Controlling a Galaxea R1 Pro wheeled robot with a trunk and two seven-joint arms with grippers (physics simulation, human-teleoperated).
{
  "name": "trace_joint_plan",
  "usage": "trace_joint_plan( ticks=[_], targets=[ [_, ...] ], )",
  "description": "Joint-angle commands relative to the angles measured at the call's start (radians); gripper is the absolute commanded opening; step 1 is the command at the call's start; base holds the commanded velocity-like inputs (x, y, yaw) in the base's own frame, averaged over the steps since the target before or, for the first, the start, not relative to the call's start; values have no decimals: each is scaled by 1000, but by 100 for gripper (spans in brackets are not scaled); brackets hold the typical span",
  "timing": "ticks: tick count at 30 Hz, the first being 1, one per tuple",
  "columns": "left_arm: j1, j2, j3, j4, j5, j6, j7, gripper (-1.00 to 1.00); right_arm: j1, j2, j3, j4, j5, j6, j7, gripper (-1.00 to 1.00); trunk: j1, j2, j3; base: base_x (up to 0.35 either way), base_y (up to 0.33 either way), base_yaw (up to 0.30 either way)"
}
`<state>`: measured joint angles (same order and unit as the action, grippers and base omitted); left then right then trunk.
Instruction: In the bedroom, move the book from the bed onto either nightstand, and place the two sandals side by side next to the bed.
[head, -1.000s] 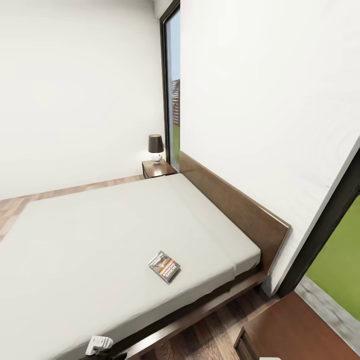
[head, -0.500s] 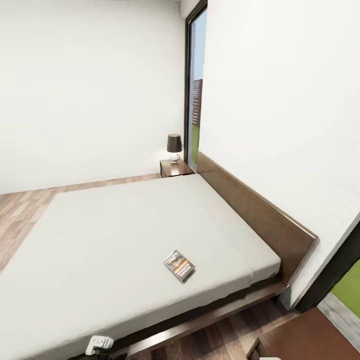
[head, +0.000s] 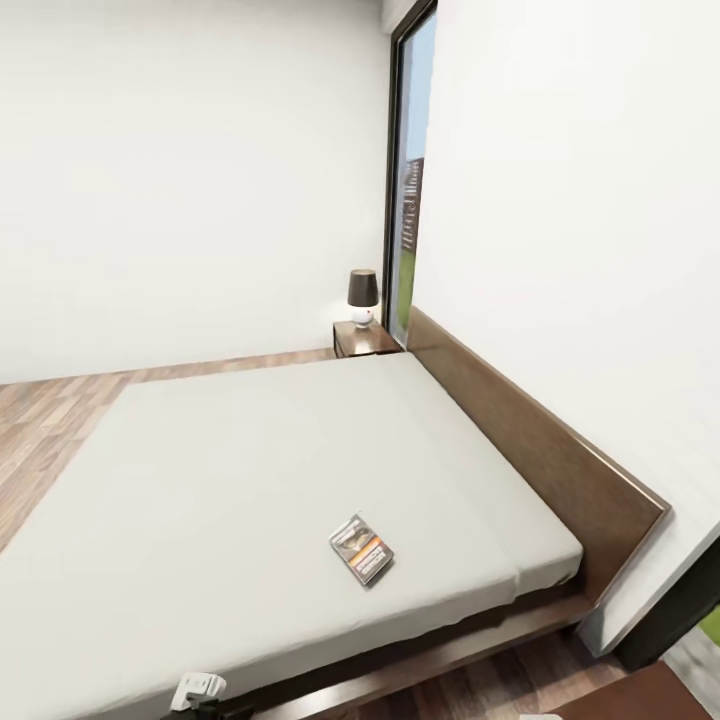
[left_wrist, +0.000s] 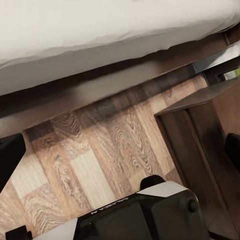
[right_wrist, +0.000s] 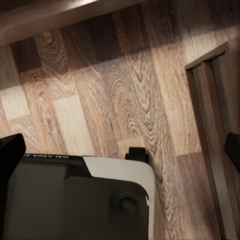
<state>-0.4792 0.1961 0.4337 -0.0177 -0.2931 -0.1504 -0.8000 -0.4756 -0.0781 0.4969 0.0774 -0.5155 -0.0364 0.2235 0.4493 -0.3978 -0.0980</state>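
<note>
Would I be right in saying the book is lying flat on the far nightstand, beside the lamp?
Not quite: the head view shows the book lying flat on the bed's mattress, near its front edge. The far nightstand holds just the lamp.

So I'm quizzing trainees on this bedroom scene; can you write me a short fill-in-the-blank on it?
1. The book lies on the ____.
2. On the far nightstand stands a ____.
3. The floor is made of ____ planks.
4. Right of the lamp is a tall ____.

Missing words: bed; lamp; wood; window
</note>
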Motion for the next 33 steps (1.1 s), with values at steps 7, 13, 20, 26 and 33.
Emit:
trace_joint_plan(
  ticks=[7, 13, 20, 26, 33],
  targets=[
    [-1, 0, 7, 1, -11, -6, -2, 100, -1, 0, 8, 4, -11, -6, 8, 100, 1, -2, -2, 7, -6, 1],
    [-1, -8, 7, 1, -11, -6, -1, 100, -1, 0, 8, 4, -11, -7, 7, 100, 1, -2, -2, 111, -104, 0],
    [-1, -13, 7, 1, -11, -6, -1, 100, -1, 1, 9, 4, -11, -6, 8, 100, 1, -2, -2, 144, -136, 0],
    [-1, -13, 7, 1, -11, -6, -2, 100, -1, 1, 9, 4, -11, -5, 8, 100, 1, -2, -2, 13, -13, 57],
    [-1, -14, 7, 1, -11, -6, -2, 100, -1, 1, 9, 4, -11, -5, 9, 100, 1, -2, -2, 1, -1, 255]
  ],
)
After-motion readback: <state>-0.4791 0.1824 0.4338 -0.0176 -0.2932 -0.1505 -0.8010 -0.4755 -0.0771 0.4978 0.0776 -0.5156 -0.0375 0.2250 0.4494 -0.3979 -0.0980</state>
